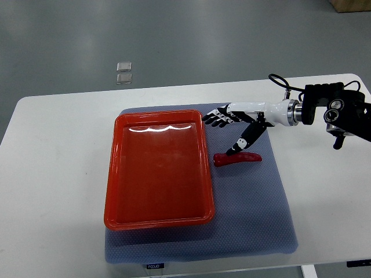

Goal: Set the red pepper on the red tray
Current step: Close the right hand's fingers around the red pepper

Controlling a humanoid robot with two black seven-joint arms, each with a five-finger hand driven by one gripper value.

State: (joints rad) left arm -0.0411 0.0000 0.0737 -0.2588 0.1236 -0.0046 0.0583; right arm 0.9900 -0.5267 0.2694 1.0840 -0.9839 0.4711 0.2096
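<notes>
**A:** The red pepper (pixel 237 158) lies flat on the grey mat (pixel 249 214), just off the red tray (pixel 157 169) at the tray's three o'clock, stem end toward the tray wall, not on it.

**B:** And the right hand (pixel 232 130)?

**A:** It comes in from the right edge, over the mat at the pepper's twelve o'clock. Its fingers (pixel 214 117) are spread out flat toward the tray's upper right corner, and the thumb (pixel 246 141) angles down to the pepper's top; I cannot tell whether it touches. It grips nothing.

**B:** The tray itself?

**A:** It sits on the mat's left half. The mat lies on the white worktop (pixel 58 174). At eleven o'clock, beyond the worktop, two small clear squares (pixel 124 72) lie on the floor (pixel 174 35).
</notes>
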